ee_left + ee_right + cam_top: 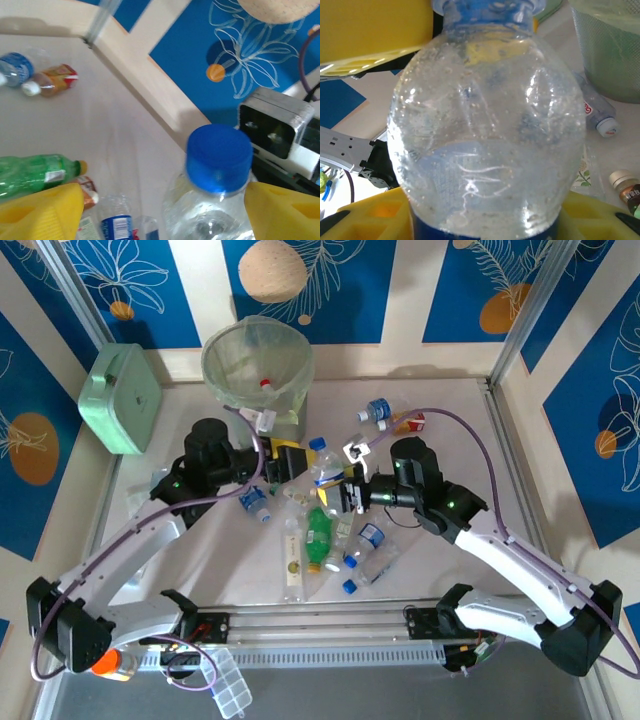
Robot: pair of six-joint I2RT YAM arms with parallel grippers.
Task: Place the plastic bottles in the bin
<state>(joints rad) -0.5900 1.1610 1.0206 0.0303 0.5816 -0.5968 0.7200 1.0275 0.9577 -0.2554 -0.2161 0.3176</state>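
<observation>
1. Nearest the arm bases, a heap of plastic bottles (365, 558) lies flat on the table (470, 450). Their caps point all ways.
2. In that heap a green bottle (318, 528) lies flat. In the top view its long side runs from 6 o'clock to 12 o'clock.
3. Just past the heap, the right gripper (349, 487) squeezes a clear bottle (485, 130). Its yellow fingers (365, 215) press on the fat lower part.
4. The clear bottle is in the middle of the table, between the 2 grippers. In the top view its long side points to 11 o'clock, with the blue cap (219, 157) at the far end. In the right wrist view the cap is at 12 o'clock.
5. The left gripper (162, 200) is at 9 o'clock from the cap. Its fingers are spread wide and hold nothing. The cap sits between them, and I cannot tell if a finger touches the bottle.
6. Farther off, at 1 o'clock, a blue-label bottle (378, 410) and a red-label bottle (408, 423) lie flat.
7. Farthest, at 11 o'clock, the bin (230, 355) stands upright with its mouth up. 1 red-cap bottle (265, 383) is inside.
</observation>
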